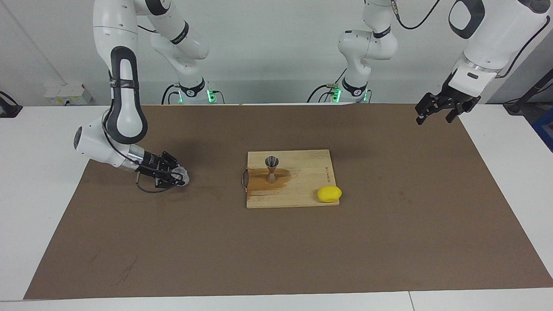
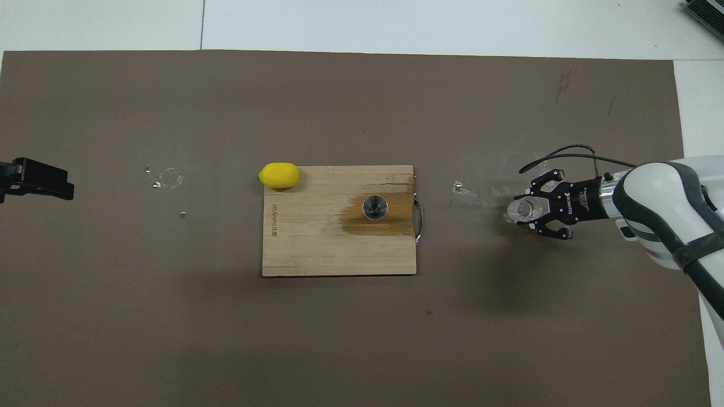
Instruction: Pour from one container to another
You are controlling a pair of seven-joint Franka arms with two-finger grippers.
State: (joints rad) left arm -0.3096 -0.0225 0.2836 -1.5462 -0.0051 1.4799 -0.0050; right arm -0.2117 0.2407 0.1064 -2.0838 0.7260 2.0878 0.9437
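Lemon (image 1: 329,194): on the cutting board (image 1: 298,190) corner, beside the jigger (image 1: 271,169).
Right pincer (image 1: 176,176): closed around the clear cup (image 1: 180,175), low over the counter (image 1: 276,250).
Left pincer (image 1: 436,113): waits aloft; fingers open.
Risk: the narrow-waisted jigger could tip, and its small mouth invites spills.

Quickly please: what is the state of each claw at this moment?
Right claw: closed on the clear cup, low over the mat.
Left claw: holding nothing, waiting; open.

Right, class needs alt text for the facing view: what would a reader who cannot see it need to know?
The right gripper is low at the right arm's end of the brown mat, around a clear cup. A metal jigger stands upright on a stained wooden cutting board beside a lemon; the left gripper waits, raised.
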